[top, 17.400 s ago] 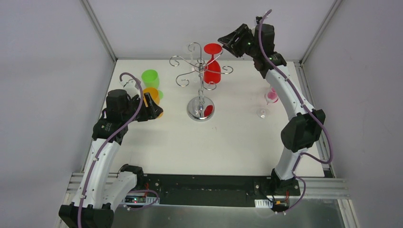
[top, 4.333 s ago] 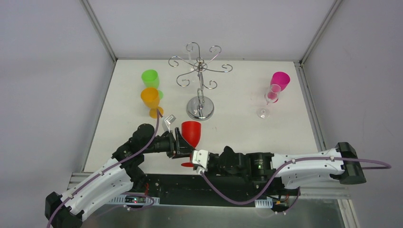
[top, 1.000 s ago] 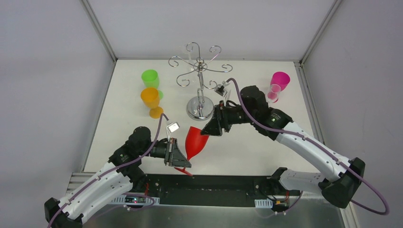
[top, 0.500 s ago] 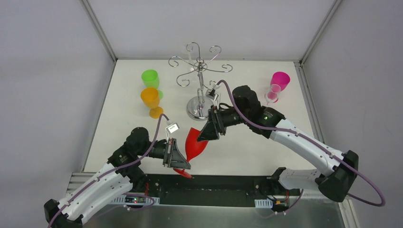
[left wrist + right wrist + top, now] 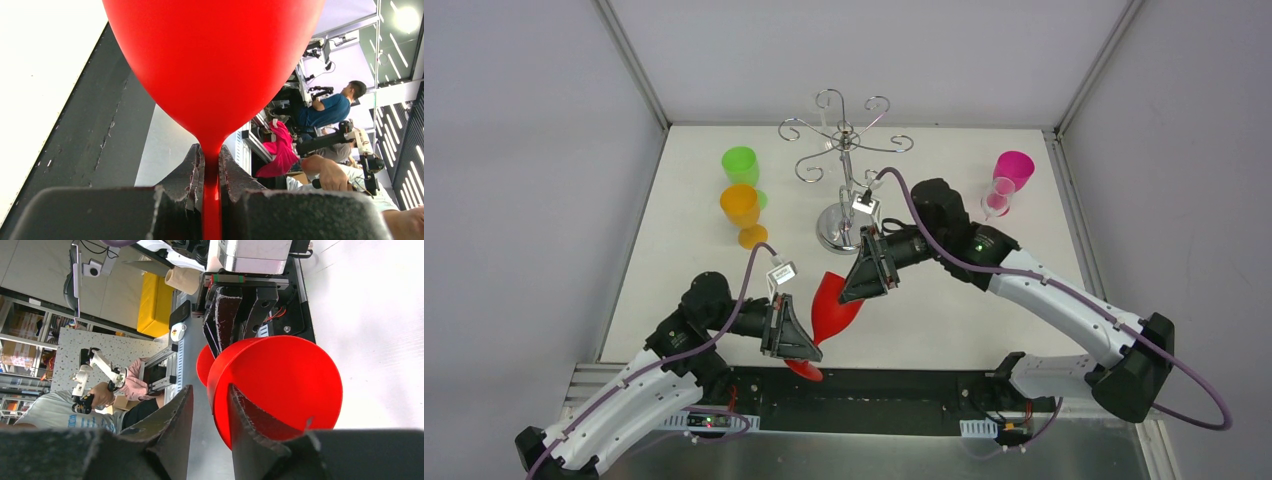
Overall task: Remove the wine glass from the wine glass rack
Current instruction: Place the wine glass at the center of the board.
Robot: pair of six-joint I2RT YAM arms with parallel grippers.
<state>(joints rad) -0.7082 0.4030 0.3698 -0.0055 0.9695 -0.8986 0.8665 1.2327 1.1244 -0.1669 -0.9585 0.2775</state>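
Observation:
The red wine glass (image 5: 834, 305) hangs tilted over the table's front edge, clear of the chrome wine glass rack (image 5: 845, 140) at the back. My left gripper (image 5: 799, 340) is shut on its thin stem just below the bowl (image 5: 215, 65), the left gripper (image 5: 212, 160) pinching from both sides. My right gripper (image 5: 856, 285) straddles the bowl's rim (image 5: 285, 385): one finger sits inside the bowl, the other outside. The right gripper (image 5: 210, 395) is narrowly open, with a gap showing between the outer finger and the rim.
A green glass (image 5: 740, 163) and an orange glass (image 5: 740, 207) stand at the back left. A pink glass (image 5: 1013, 168) and a small clear glass (image 5: 996, 200) stand at the back right. The rack's mirrored base (image 5: 845, 232) lies just behind my right wrist.
My right gripper has come down and forward onto the bowl's rim and its jaws have narrowed. The left gripper has come forward and closed on the glass's stem.

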